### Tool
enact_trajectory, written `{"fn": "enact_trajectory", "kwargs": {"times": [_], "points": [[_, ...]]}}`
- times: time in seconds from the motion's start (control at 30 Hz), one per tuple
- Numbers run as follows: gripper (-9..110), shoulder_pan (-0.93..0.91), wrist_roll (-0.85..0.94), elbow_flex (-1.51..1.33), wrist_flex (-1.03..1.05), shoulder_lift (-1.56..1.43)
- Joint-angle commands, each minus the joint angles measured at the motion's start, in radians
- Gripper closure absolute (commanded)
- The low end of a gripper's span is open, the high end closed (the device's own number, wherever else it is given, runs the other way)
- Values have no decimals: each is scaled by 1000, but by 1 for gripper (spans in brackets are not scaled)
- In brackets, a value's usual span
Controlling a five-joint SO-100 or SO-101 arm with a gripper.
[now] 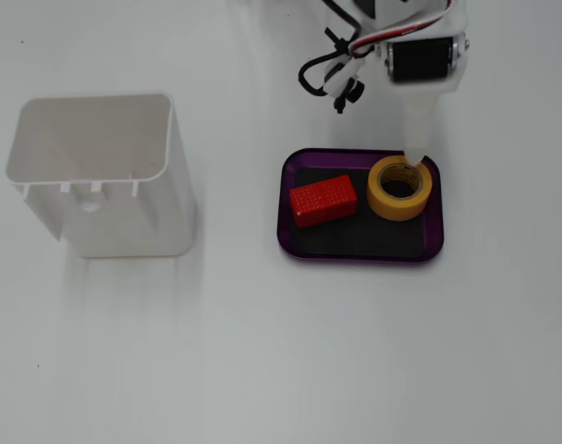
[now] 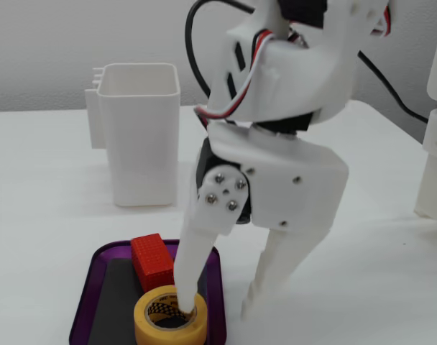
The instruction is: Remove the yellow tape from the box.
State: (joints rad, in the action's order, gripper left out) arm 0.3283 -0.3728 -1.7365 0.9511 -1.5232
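The yellow tape (image 1: 401,188) lay flat in the right part of the box (image 1: 360,246), right of centre in a fixed view looking down, with the red block (image 1: 323,201) just beside it to the left inside the same box. In a fixed view from bench level, the tape (image 2: 170,318) sat at the bottom edge of the frame, nearest the camera, and the block (image 2: 154,261) stood behind it.

The gripper (image 2: 215,310) reached down from the upper right of the frame with its jaws spread wide. One finger (image 2: 190,267) dipped into the hole of the roll, its tip in plain view inside the ring; the other finger (image 2: 276,277) came down outside the box's (image 2: 85,291) right rim, over the bare white bench (image 2: 348,287). The jaws held nothing, though they straddled the roll's right wall.

A tall white bin (image 2: 141,140) stood empty at the upper left, well apart from the box.
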Motion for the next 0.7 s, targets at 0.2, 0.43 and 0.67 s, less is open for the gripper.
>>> {"fn": "enact_trajectory", "kwargs": {"times": [0.2, 0.43, 0.67], "points": [[87, 2, -11, 110, 2, 86], [96, -3, -11, 118, 2, 77], [99, -25, -11, 118, 2, 77]]}}
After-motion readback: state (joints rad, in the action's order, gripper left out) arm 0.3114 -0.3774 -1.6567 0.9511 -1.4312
